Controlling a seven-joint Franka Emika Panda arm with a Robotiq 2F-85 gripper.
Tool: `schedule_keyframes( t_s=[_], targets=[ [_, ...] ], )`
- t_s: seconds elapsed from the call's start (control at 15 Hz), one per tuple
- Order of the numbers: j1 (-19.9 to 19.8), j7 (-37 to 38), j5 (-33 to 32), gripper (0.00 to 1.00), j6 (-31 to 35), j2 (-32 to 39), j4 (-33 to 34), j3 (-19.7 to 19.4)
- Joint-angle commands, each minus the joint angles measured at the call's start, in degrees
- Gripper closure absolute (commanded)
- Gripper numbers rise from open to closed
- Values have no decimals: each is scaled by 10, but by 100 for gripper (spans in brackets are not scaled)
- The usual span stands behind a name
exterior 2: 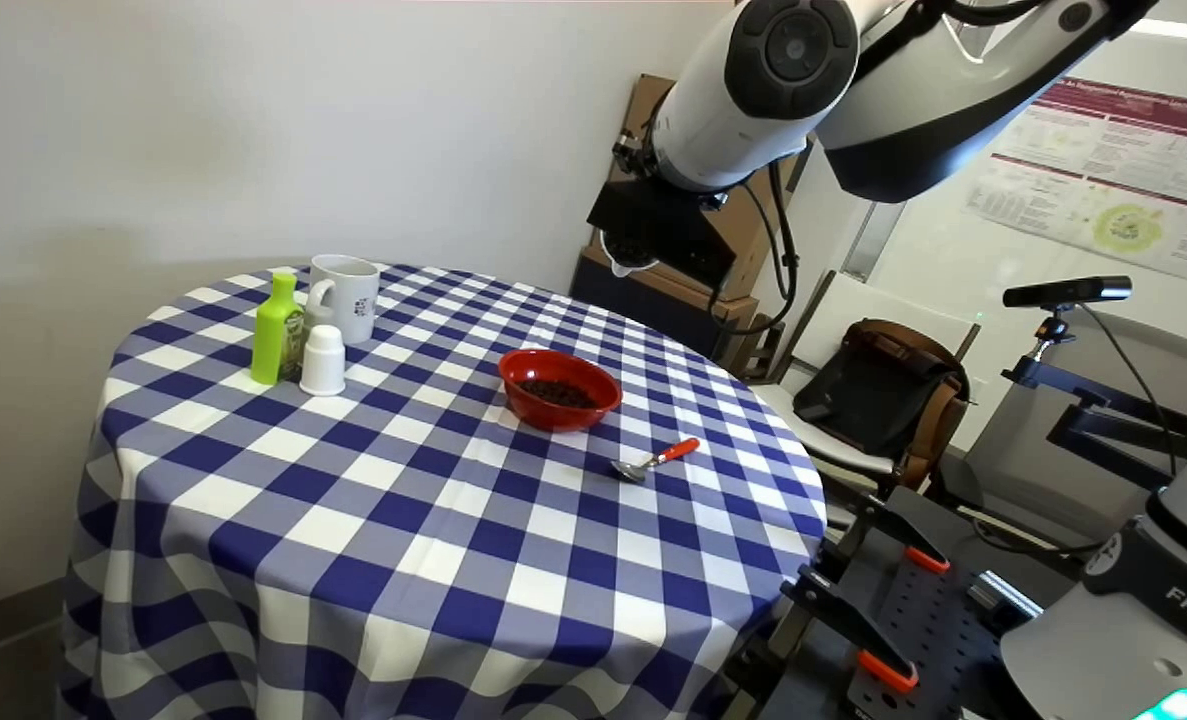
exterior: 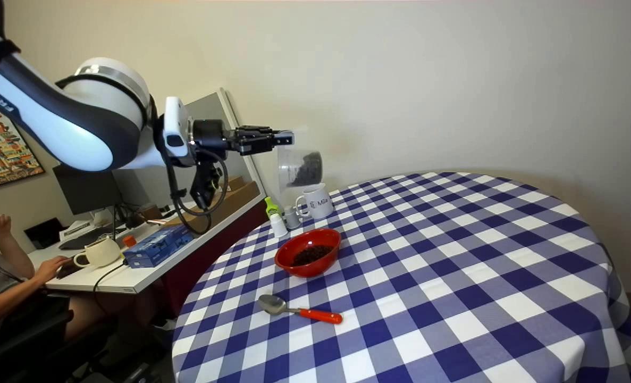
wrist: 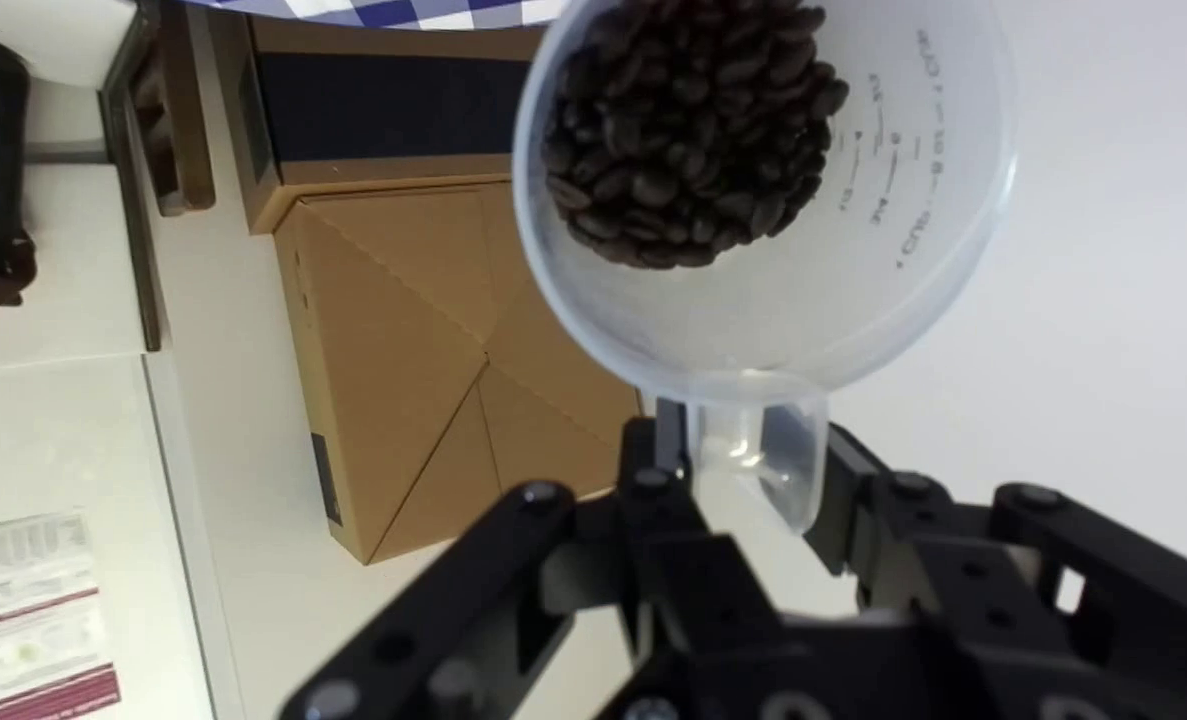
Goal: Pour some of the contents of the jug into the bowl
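Note:
The clear jug (exterior: pixel 300 167) is held in the air by my gripper (exterior: pixel 284 138), above table height. In the wrist view my gripper (wrist: pixel 756 465) is shut on the handle of the jug (wrist: pixel 853 290). I look into its open mouth and see dark beans (wrist: pixel 683 140) gathered at the bottom and one side. The jug is tilted. In an exterior view the arm hides most of the jug (exterior 2: pixel 625 252). The red bowl (exterior: pixel 312 270) stands upright on the table with dark beans (exterior: pixel 312 255) inside; the bowl also shows here (exterior 2: pixel 553 415). The jug is apart from the bowl, higher up.
A spoon with an orange handle (exterior: pixel 320 316) lies near the bowl on the checkered tablecloth (exterior: pixel 453 276). A white mug (exterior: pixel 318 202), a white shaker (exterior: pixel 278 225), a grey shaker (exterior: pixel 292 217) and a green bottle (exterior 2: pixel 275 335) stand together. Cardboard boxes (wrist: pixel 393 380) stand beyond the table.

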Motion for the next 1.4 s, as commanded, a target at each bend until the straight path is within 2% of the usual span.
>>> schedule_keyframes(
  t_s=[0.0,0.6,1.33],
  targets=[
    [0,14,-33,93,-34,10,8,12],
    [6,14,-71,93,-76,18,23,29],
    [-5,15,-90,93,-101,77,51,27]
  ],
)
